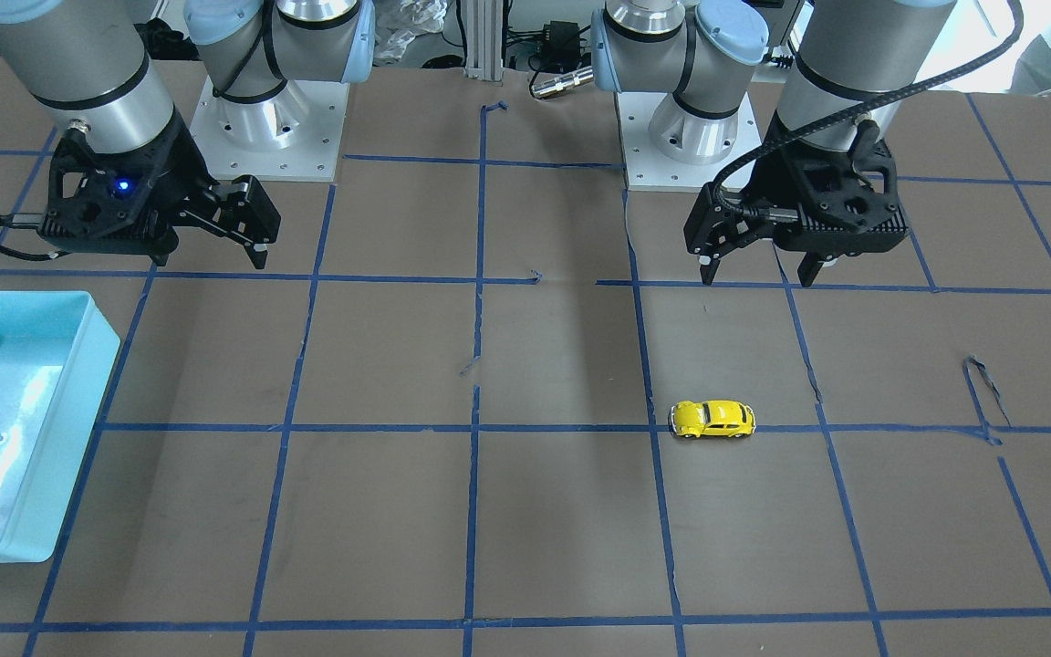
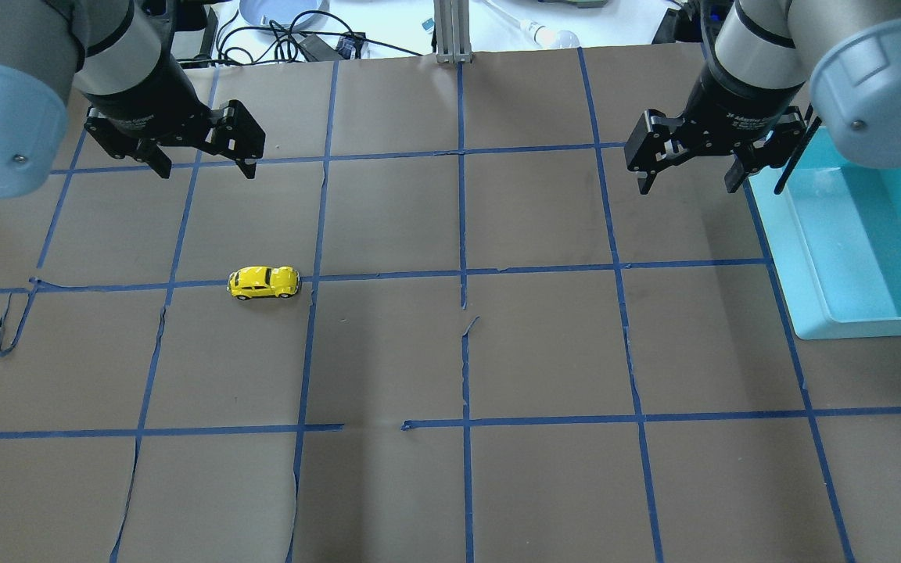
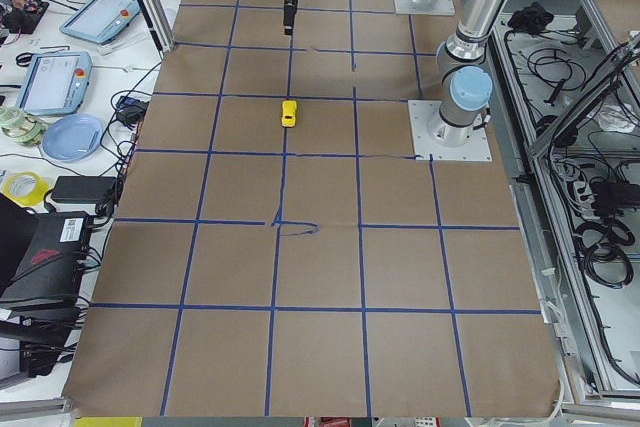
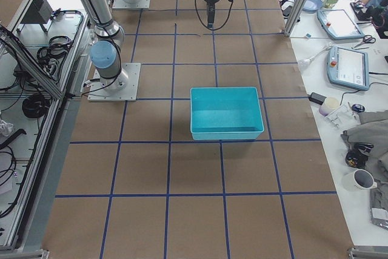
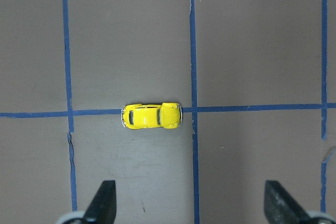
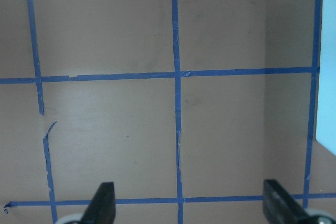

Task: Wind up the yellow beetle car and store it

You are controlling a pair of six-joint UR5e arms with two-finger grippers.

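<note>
Yellow beetle car: stands on its wheels on the brown-papered table, in the left arm's half. Lies lengthwise along a blue tape line, just beside a crossing of two lines, with one end close to the crossing. Touches neither gripper.

Left gripper: hangs above the table, pointing down, well apart from the car. Fingers spread wide, gripping nothing. In the left wrist view, frames the car from above, the toy lying beyond the fingertips and closer to the finger on that view's left.

Right gripper: hangs above bare paper on the other half of the table, likewise pointing down. Fingers spread wide, gripping nothing. In the right wrist view, looks on tape lines alone, with a pale sliver at that view's right edge.

Turquoise bin: rectangular, open-topped, set on the table on the right arm's side, just beside the right gripper and well apart from the car.

Operators' benches, seen in the side views: carry two tablets, a blue plate and a mug.
</note>
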